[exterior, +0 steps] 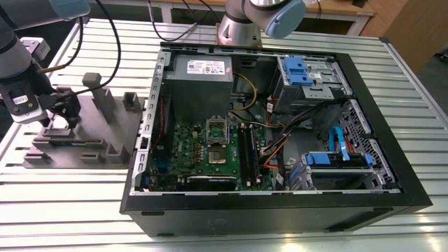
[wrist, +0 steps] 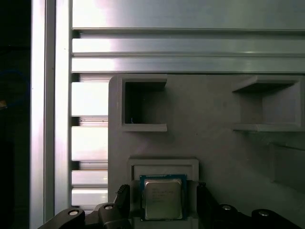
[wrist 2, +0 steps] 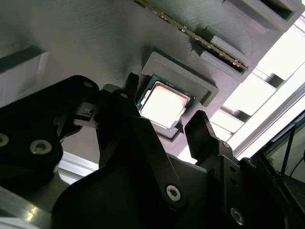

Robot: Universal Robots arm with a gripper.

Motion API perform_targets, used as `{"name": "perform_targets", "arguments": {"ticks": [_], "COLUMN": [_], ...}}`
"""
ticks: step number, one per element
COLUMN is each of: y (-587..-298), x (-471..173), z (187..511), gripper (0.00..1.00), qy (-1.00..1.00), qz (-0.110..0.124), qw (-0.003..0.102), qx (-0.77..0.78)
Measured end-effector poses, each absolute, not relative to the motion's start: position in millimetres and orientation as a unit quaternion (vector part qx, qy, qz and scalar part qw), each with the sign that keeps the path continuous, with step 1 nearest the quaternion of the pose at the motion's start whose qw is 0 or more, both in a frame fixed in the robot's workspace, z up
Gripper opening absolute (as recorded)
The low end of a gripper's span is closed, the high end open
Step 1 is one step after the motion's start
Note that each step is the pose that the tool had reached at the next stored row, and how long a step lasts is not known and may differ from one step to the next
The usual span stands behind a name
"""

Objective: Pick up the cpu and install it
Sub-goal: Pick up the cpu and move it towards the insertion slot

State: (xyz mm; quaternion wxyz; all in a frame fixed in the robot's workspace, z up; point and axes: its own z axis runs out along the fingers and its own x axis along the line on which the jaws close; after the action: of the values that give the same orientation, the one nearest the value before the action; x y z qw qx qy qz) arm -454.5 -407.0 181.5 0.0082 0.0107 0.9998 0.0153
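cpu [wrist: 163, 199] sits pocketed in the fixture [exterior: 105, 143], 9 o'clock of the case [exterior: 266, 216] in the exterior view; gripper [wrist: 162, 192] spread astride it, holding nothing; uneven closing could tilt or jam it.

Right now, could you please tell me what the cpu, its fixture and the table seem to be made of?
The cpu: metal lid with a satin silver-grey sheen, over a thin green board edge. The fixture: probably plastic, matte grey with no glare, perhaps moulded or printed. The table: likely aluminium, in bright, reflective ribbed slats.
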Motion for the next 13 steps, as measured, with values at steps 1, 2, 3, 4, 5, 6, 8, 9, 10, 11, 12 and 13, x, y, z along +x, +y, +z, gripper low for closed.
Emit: {"name": "perform_targets", "arguments": {"ticks": [1,2,3,4,5,6,8,9,10,11,12,13], "y": [-407.0,-406.9,-406.9,-406.9,-406.9,-406.9,-406.9,-406.9,-406.9,-406.9,-406.9,-406.9], "x": [-454.5,-454.5,-454.5,-454.4,-454.4,-454.4,-454.2,-454.2,-454.2,-454.2,-454.2,-454.2], "z": [181.5,181.5,181.6,181.6,181.7,181.8,182.1,182.8,183.3,183.4,183.4,183.4], "gripper": [0.66,0.66,0.66,0.65,0.65,0.65,0.58,0.58,0.58,0.58,0.58,0.58], "qy": [1.000,1.000,1.000,1.000,1.000,1.000,1.000,1.000,1.000,1.000,1.000,1.000], "qz": [0.015,0.015,0.015,0.015,0.015,0.015,0.015,0.015,0.015,0.015,0.015,0.015], "qw": [0.008,0.008,0.008,0.008,0.008,0.008,0.008,0.008,0.008,0.008,0.008,0.008], "qx": [0.011,0.011,0.011,0.011,0.011,0.011,0.011,0.011,0.011,0.011,0.011,0.011]}}
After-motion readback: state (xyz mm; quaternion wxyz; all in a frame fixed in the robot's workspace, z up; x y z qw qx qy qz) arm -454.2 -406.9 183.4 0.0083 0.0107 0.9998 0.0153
